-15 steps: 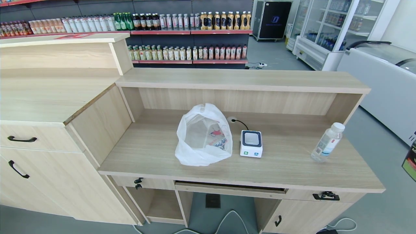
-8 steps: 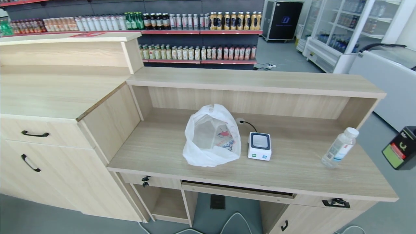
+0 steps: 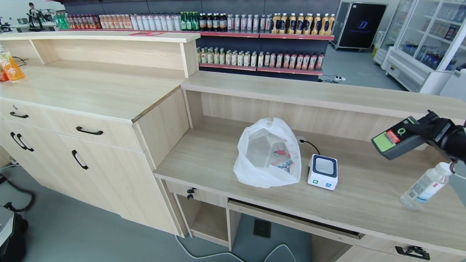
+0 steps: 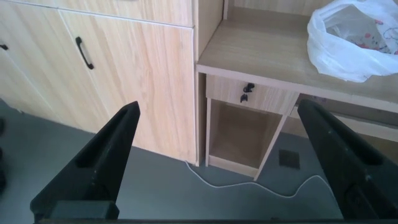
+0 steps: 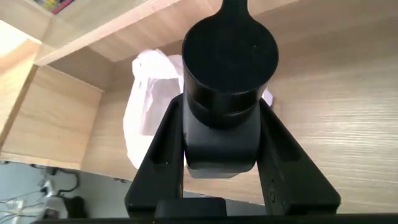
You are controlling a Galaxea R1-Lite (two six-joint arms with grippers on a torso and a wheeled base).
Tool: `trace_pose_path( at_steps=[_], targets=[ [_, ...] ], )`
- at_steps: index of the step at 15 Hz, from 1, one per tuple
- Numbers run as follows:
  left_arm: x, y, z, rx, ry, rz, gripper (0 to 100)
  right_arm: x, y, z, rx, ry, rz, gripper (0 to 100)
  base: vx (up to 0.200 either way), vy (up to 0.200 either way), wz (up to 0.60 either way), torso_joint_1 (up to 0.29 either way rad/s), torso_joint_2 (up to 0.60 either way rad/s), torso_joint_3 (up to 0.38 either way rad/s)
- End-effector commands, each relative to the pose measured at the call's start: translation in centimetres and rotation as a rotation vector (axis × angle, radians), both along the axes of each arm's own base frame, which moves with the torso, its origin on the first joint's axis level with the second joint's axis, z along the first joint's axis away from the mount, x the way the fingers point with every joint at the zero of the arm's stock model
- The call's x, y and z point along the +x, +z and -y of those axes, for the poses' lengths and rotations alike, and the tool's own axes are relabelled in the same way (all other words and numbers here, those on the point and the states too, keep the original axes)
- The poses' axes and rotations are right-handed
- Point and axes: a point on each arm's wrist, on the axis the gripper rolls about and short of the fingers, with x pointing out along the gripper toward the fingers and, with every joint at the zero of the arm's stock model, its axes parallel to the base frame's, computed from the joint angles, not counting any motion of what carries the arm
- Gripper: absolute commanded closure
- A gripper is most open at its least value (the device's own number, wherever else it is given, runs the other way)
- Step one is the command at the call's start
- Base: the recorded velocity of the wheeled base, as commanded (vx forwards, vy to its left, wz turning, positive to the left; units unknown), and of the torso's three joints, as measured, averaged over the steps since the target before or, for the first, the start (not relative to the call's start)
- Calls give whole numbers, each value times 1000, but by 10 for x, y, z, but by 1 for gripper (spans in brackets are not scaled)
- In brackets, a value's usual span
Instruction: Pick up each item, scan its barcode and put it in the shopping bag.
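- Left gripper point(image 4: 217, 106) hung well above counter height, out in front of the counter. Jaws were wide with nothing in them; parked clear of the work, I'd judge.
- Right gripper point(image 3: 422, 131) was clamped on a dark item point(image 3: 394, 142), fingers point(image 5: 163, 155) on both sides. It was held in the air over the right end of the counter point(image 3: 204, 160), high enough to swing over the scanner without hitting anything.
- Water bottle point(image 3: 424, 185) stood on the counter under that gripper, well apart from the scanner. Not yet picked, so likely the next item.
- Scanner point(image 3: 323, 171) sat mid-counter with its window up, so a barcode has to pass over it face down. The held item's barcode wasn't readable.
- Shopping bag point(image 3: 267, 153) was just beside the scanner on its left, mouth open upward, which makes for a short drop after the scan. Couldn't tell whether the red-blue print was on the bag or on something inside.
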Motion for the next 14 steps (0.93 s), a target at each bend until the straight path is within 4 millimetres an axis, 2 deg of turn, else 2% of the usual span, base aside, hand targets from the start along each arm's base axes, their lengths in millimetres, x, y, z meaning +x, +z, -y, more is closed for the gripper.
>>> trace_pose_path(
  at_steps=[1,2,3,5,10,14],
  targets=[
    [0,0,0,0,1,0,0,37,-25,7,67,6,-126,100,0,0,0,0,0,0],
    [0,0,0,0,1,0,0,38,-25,7,68,9,-128,100,0,0,0,0,0,0],
    [0,0,0,0,1,1,0,52,-31,11,85,45,-150,100,0,0,0,0,0,0],
    [0,0,0,0,1,1,0,65,-45,13,38,66,-177,100,0,0,0,0,0,0],
    [0,0,0,0,1,1,0,73,-72,16,-43,126,-234,100,0,0,0,0,0,0],
    [0,0,0,0,1,1,0,79,-74,17,-33,196,-213,100,0,0,0,0,0,0]
  ],
)
